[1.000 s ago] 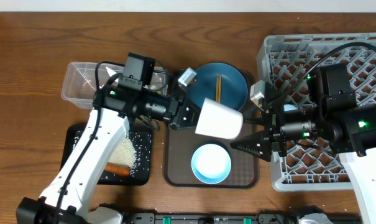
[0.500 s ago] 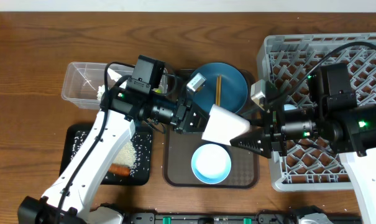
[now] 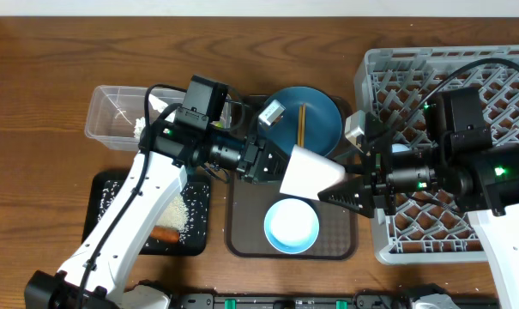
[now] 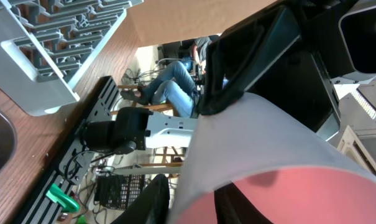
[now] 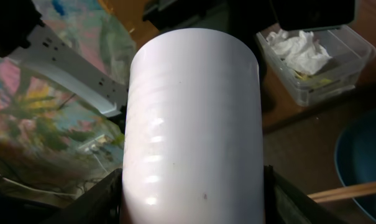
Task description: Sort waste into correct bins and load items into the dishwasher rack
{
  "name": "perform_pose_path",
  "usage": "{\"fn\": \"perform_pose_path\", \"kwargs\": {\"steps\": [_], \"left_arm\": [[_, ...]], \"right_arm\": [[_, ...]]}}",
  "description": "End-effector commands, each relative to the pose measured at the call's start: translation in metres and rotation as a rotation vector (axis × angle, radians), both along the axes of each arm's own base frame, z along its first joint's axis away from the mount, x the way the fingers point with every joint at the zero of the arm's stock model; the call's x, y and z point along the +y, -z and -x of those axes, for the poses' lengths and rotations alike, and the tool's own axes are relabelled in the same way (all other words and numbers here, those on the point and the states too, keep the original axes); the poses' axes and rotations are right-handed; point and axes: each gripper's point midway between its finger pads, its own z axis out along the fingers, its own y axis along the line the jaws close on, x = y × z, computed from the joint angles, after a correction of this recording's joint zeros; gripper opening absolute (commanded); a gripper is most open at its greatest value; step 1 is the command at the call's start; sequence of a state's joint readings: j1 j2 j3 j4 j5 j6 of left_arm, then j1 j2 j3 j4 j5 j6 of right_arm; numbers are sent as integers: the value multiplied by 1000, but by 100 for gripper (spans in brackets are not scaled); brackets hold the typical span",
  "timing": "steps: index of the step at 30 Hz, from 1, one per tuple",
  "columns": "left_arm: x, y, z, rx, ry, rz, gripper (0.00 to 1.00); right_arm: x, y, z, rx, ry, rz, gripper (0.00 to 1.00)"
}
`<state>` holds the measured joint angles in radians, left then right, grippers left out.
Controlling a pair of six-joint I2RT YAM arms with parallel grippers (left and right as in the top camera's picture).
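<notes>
Pinkish-white cup (image 3: 310, 172) hangs mid-frame over the brown tray (image 3: 242, 225), mid-handover: right claw (image 3: 334, 186) clamps its sides; left claw (image 3: 272, 163) sits at its rim, grip unclear. Next, left should clear, then the cup goes to the dishwasher rack (image 3: 499, 69), right.

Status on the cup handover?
Right pincer shut on cup, held above tray. Left pincer at cup's rim, grip unclear. Bowl below cup; cup not in rack yet.
</notes>
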<state>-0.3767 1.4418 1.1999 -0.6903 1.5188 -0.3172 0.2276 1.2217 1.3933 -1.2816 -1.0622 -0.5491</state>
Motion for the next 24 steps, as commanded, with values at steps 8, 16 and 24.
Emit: {"fn": "perform_pose_path", "kwargs": {"steps": [8,16,24], "left_arm": [[-10,17,11,-16,-3,-115,24],[-10,25,6,-35,-32,-160,24],[4,33,-17,-52,-125,-208,31]], "right_arm": [[1,-10,-16,-28,57,-15,27],[-1,-12,-18,-33,72,-19,27],[-6,-17,-17,-29,101,-24,23]]}}
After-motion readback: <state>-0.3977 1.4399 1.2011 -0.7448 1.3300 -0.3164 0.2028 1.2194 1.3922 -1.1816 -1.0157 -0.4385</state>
